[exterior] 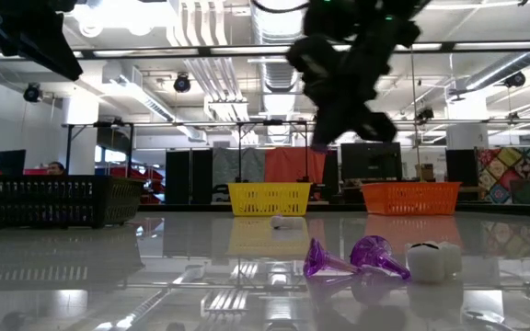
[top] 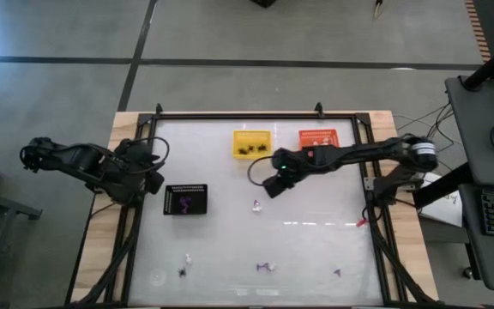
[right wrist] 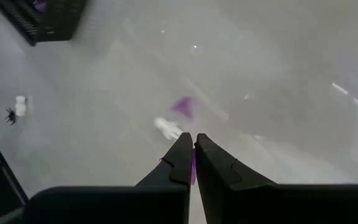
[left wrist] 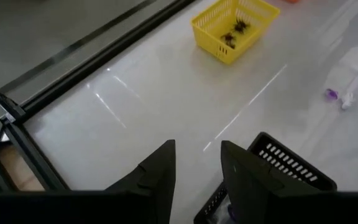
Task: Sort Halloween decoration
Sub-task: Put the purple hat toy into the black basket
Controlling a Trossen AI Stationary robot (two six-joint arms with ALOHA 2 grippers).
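Right jaws around purple trinket [right wrist: 192, 167] — seemingly.

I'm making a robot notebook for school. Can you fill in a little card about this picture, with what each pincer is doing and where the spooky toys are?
Right pincer: shut on a purple trinket, raised above the middle of the table
Left pincer: open, empty, waiting beside the black tray
Black tray: purple trinkets inside
Yellow basket: black trinkets inside
Orange basket: contents cannot be made out
Loose on table: a purple piece and a white piece under the right pincer; more purple, white and black pieces along the near edge
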